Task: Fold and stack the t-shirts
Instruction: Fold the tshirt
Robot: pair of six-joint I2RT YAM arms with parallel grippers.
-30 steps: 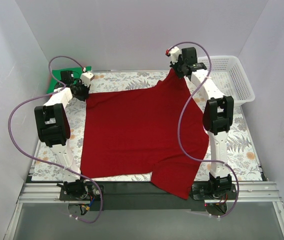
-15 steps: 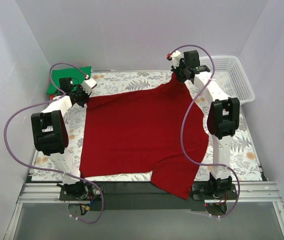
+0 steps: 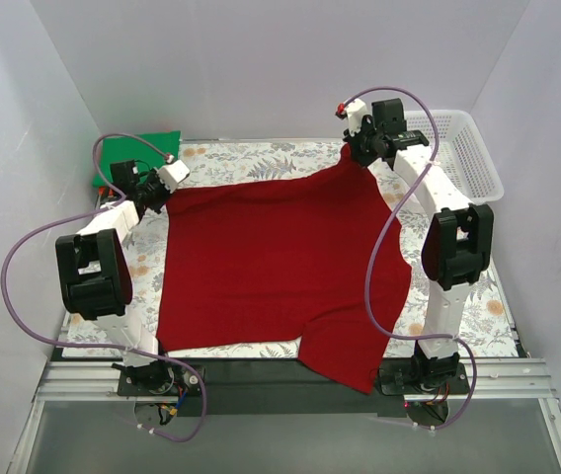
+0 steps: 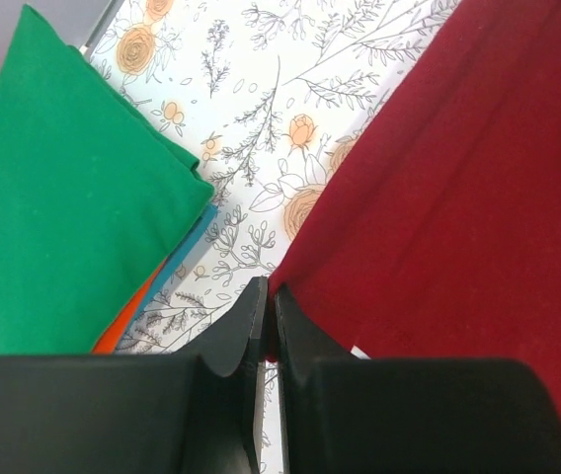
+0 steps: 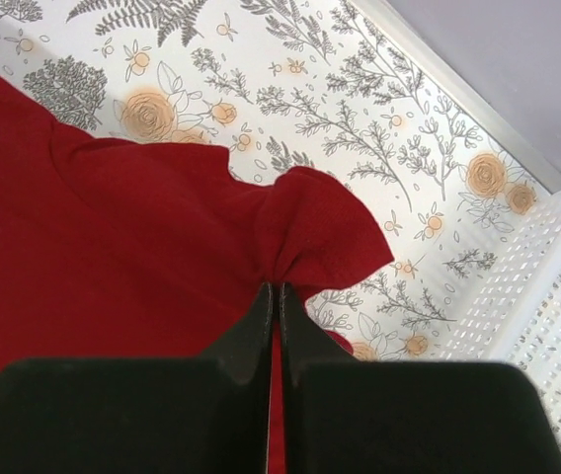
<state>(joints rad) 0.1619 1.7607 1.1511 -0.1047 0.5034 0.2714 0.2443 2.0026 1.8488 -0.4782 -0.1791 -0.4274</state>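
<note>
Dark red soft cloth t-shirt (image 3: 280, 267) lies spread almost flat on the flower-print surface (image 3: 478, 316). Its near right corner hangs off the near edge. I think it is light, thin and floppy. It would sag and wrinkle if lifted by one spot, so the corners and edges look like the best places to hold.

At the far left corner, the left tool (image 4: 266, 296) is pinched tight on the cloth. At the far right corner, the right tool (image 5: 275, 291) is pinched tight on a bunched bit of cloth.

Far left, a folded bright green t-shirt (image 4: 63, 188) sits on an orange t-shirt (image 4: 127, 311). Far right is a white plastic lattice basket (image 3: 483, 163).
</note>
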